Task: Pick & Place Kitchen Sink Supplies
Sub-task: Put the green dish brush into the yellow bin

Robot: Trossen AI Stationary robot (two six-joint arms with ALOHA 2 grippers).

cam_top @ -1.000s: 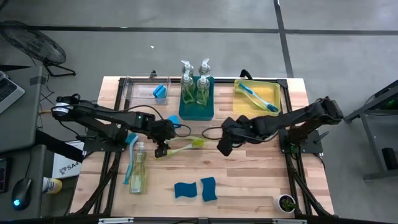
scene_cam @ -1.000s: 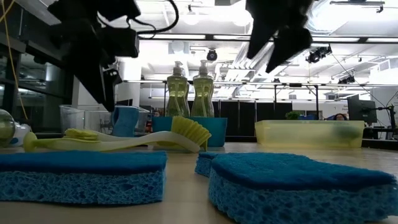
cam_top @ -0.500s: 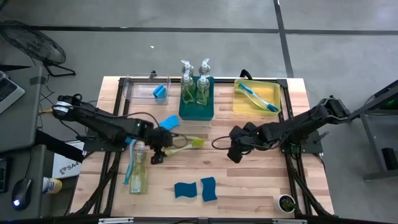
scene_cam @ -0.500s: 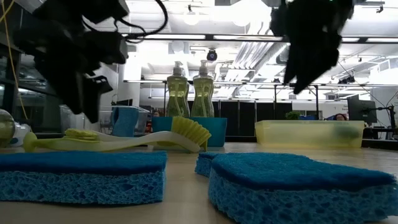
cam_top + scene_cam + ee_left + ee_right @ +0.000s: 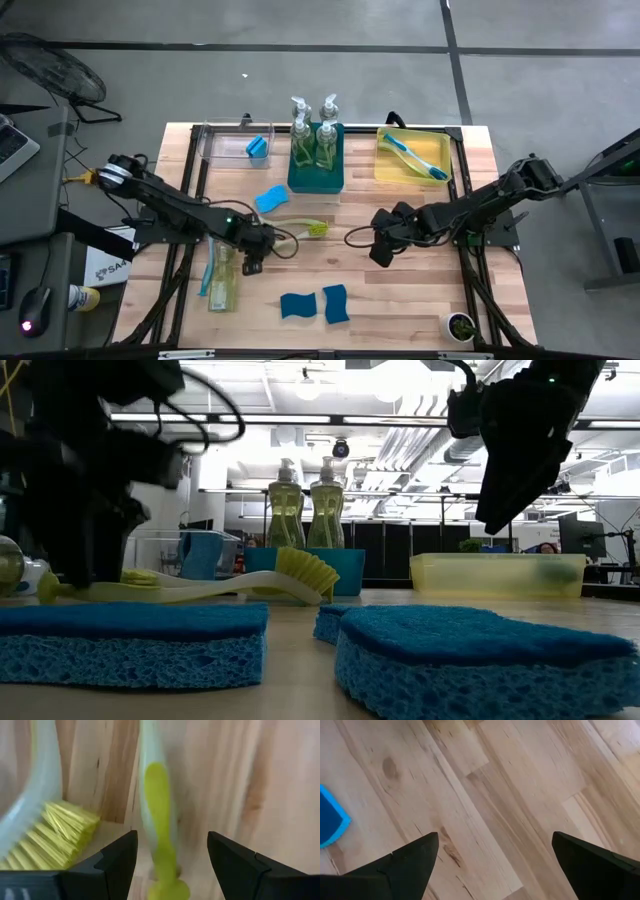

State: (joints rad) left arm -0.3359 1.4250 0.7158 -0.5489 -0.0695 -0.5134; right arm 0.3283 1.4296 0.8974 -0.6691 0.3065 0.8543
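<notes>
Left wrist view: my left pincer [image 5: 170, 857] hangs spread open astride the lime-green brush [image 5: 159, 815] handle, lying on the table running lengthwise between the jaws; right pincer [image 5: 492, 862] open, farther off.

From overhead, one camera looks straight down on the whole counter [image 5: 400, 290]. A second sits at counter height, close behind two blue sponges [image 5: 470, 650], facing the room. Each wrist camera looks closely down at the boards. Overhead and low views share the sponges.
</notes>
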